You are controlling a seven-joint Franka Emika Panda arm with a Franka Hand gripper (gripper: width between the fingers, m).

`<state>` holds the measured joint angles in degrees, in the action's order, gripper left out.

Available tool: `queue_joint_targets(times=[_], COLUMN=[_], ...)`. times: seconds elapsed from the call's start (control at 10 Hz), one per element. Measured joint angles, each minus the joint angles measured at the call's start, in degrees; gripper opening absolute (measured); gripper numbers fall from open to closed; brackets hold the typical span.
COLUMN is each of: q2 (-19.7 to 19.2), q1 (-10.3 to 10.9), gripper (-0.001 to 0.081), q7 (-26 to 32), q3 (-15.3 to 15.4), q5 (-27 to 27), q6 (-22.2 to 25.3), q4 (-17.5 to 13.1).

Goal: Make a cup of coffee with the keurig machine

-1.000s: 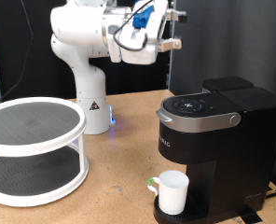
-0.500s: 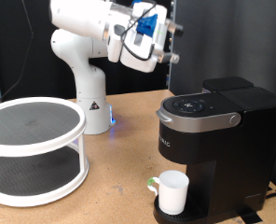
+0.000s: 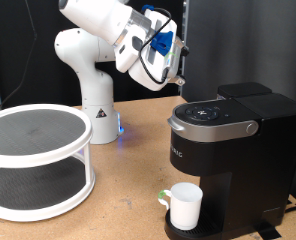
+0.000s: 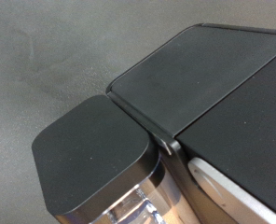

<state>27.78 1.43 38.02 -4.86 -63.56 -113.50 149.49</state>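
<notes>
1. Exterior view: the claw (image 3: 175,72) hangs in the air above the keurig machine (image 3: 228,150), touching nothing; it is wide open. The cup (image 3: 185,205) stands on the round drip tray under the spout. A careless descent could glance off the lid and shove the machine across the desk (image 3: 118,200).
2. Wrist view: only the machine's black top (image 4: 203,84) shows; no fingers appear, so alignment is unconfirmed.

We see open air between the end effector (image 3: 175,72) and the keurig machine (image 3: 233,150) top. The cup (image 3: 185,205) fills the bay beneath the head. A white two-tier stand (image 3: 38,160) blocks the table (image 3: 128,195) at the exterior view's left.
</notes>
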Motion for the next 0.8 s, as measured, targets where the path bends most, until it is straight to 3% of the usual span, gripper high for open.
queue_joint_targets(times=[0.3,0.5,0.6,0.7,0.8], q2=[-0.02,-0.46,-1.50,-1.50,-1.50], q1=[-1.67,-2.50,-3.24,-3.17,-3.15], gripper=[0.0808,0.0808,0.0808,0.0808,0.0808], q7=[-9.60,-16.33,-18.35,-17.54,-15.49], q3=[4.31,7.48,8.72,8.60,9.08], q5=[21.18,35.13,39.25,38.11,41.67], q6=[1.05,6.17,7.87,7.41,7.26], q4=[-2.63,-6.21,-7.82,-7.61,-7.69])
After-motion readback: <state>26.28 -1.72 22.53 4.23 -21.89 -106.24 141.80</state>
